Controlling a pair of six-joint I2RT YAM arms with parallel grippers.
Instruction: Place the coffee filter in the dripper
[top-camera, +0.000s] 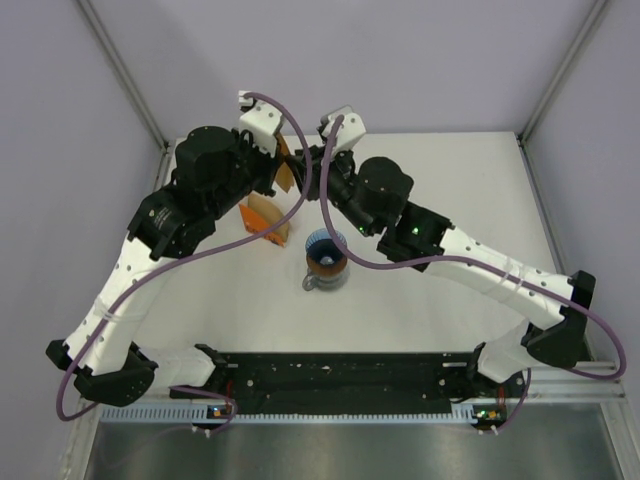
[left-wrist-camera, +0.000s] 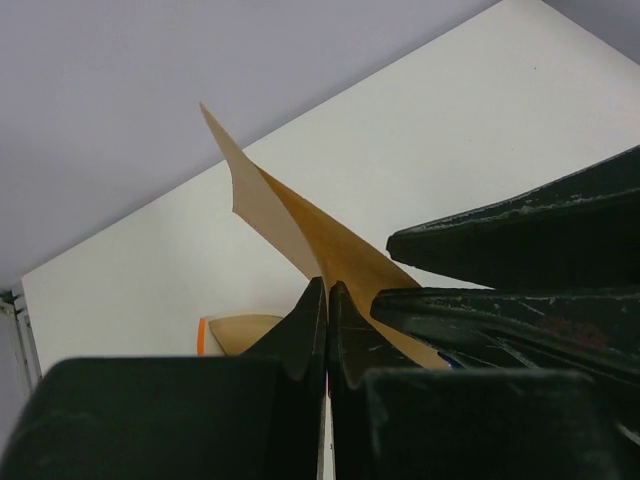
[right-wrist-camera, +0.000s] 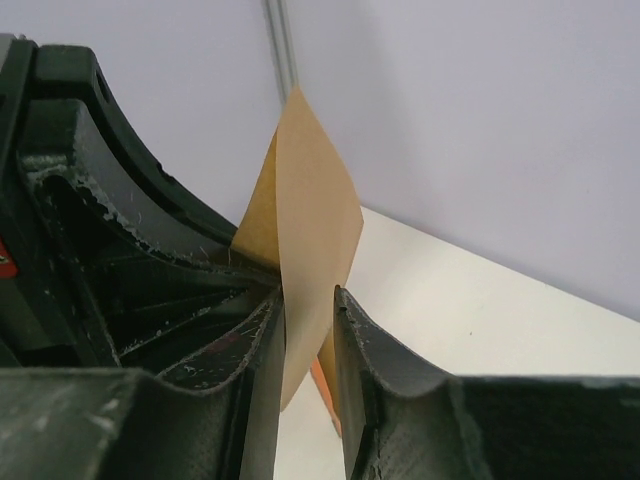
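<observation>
While the left gripper (left-wrist-camera: 328, 292) is clenched on the lower part of the coffee filter (left-wrist-camera: 300, 225), the right gripper (right-wrist-camera: 308, 300) has its jaws slightly parted around the same sheet. A sliver of gap shows on one side, so I judge it is not pinching. The filter hangs in the air between the two, above the far tabletop (top-camera: 450, 180), at about eleven o'clock from the dripper (top-camera: 325, 248). The dripper sits upright on a grey jug (top-camera: 322, 282), and the orange pack (top-camera: 265, 218) stands at ten o'clock from it. The paper looks very light, thin and floppy. It curls away from the pinch and would likely crease or tear under a hard pull. A hold low on the fan, near its folded edge, seems safest, leaving the mouth free to open over the cone.
</observation>
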